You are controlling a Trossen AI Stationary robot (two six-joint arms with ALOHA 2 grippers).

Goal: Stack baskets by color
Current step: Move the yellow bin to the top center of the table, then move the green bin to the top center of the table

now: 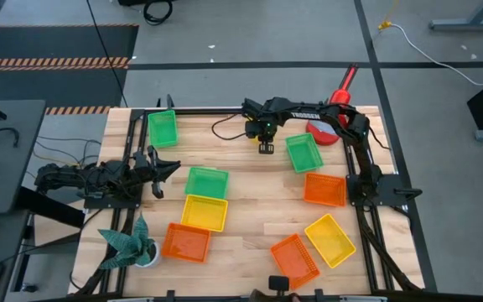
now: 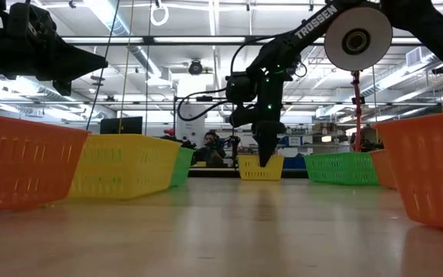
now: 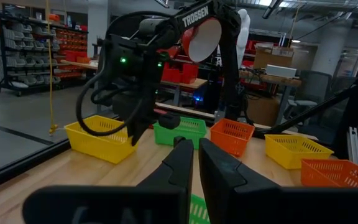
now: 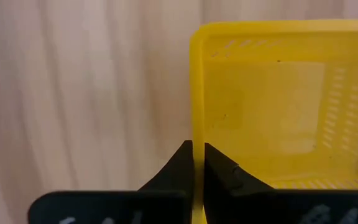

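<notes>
A yellow basket stands at the table's far middle. It also shows in the low view, but my right arm hides it in the high view. My right gripper points down over one side wall of it, shut on that wall. Loose on the table lie green baskets, yellow baskets and orange baskets. My left gripper waits shut at the left edge. My right gripper pinches the yellow basket's side wall at its rim, one finger outside and one inside the basket. The fingers come from above, pointing down. The basket stays upright; whether its bottom is on the table I cannot tell.
A red cone-shaded lamp stands at the far right, close to my right arm. A teal paper plant in a white pot sits at the near left corner. Bare wood lies in the table's middle. A person shows beyond the table.
</notes>
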